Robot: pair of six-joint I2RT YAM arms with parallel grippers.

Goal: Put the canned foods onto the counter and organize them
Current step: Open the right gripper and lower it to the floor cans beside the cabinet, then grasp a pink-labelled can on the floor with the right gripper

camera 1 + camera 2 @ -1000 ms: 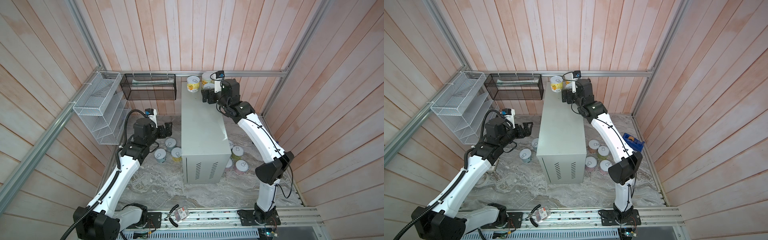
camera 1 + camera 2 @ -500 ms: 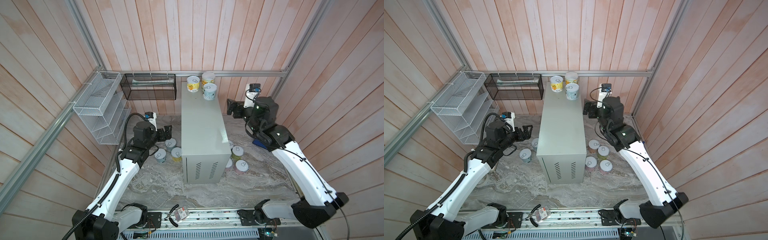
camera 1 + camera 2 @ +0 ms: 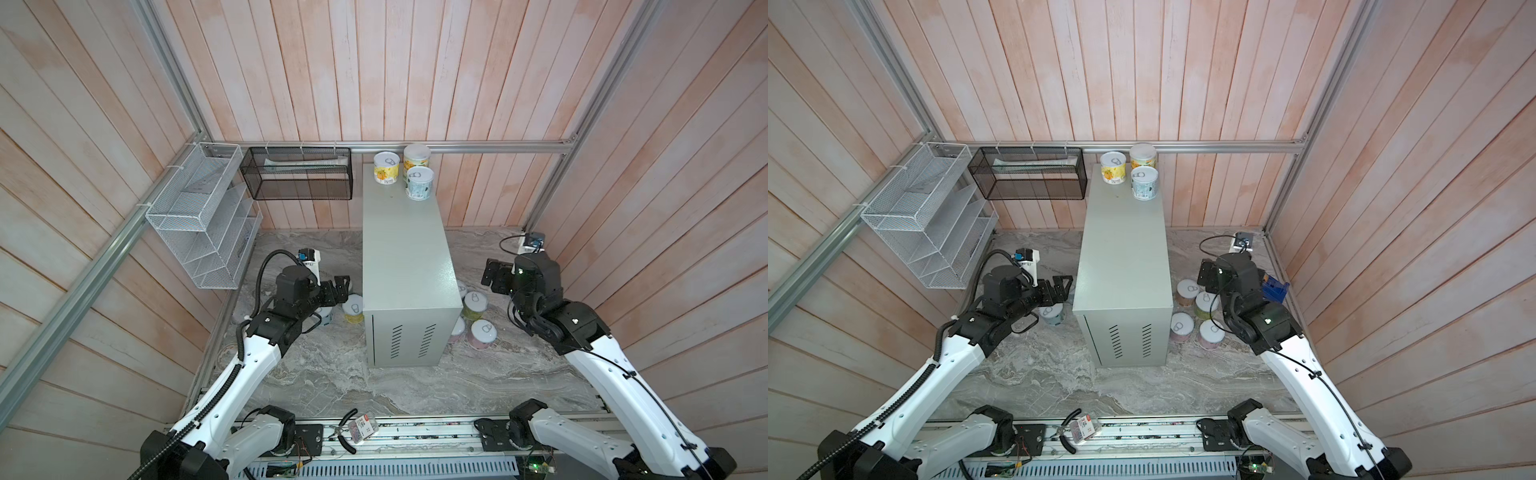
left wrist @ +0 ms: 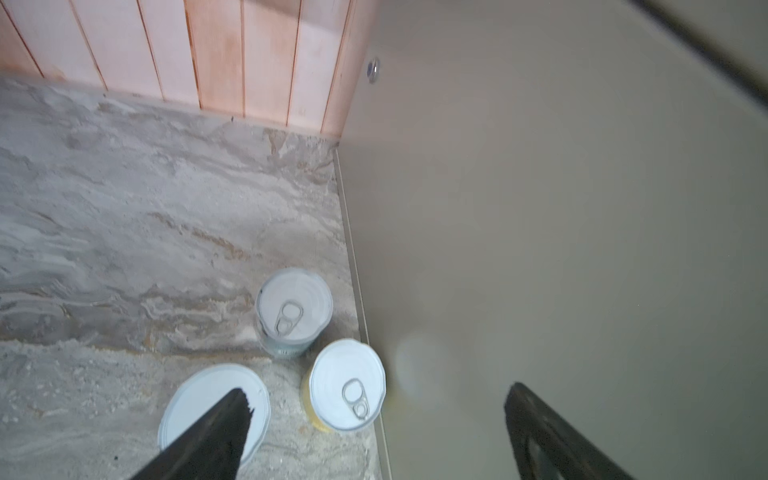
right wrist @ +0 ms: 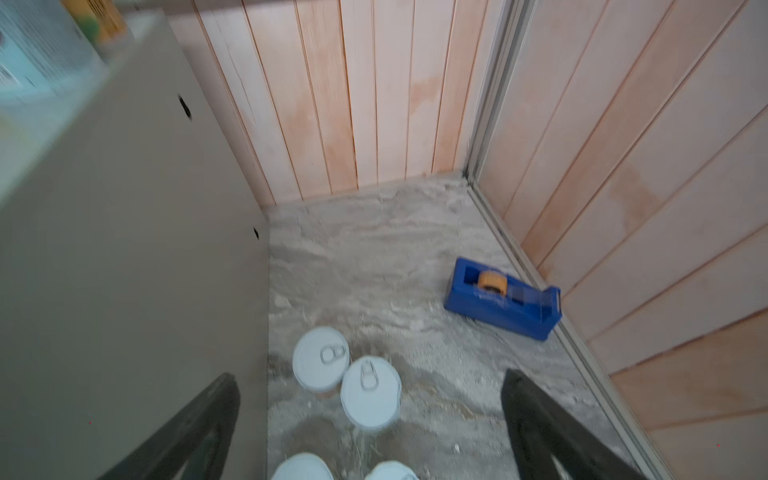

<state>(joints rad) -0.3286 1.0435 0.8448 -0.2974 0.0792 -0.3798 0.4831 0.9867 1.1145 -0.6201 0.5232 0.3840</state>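
The left gripper hangs spread and empty above three tins standing on the marble surface just left of the grey-green metal cabinet. The right gripper, equally spread and empty, hovers over four more tins on its right, so a fresh pick-up looks in hand. Next, one gripper must drop squarely over a single tin, clear of its neighbours and the cabinet wall, then close; farther back, three placed cans stand upright at the cabinet top's far end.

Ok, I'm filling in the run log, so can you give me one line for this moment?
left claw open, empty, above floor cans | right claw open, empty, beside counter | three cans on counter
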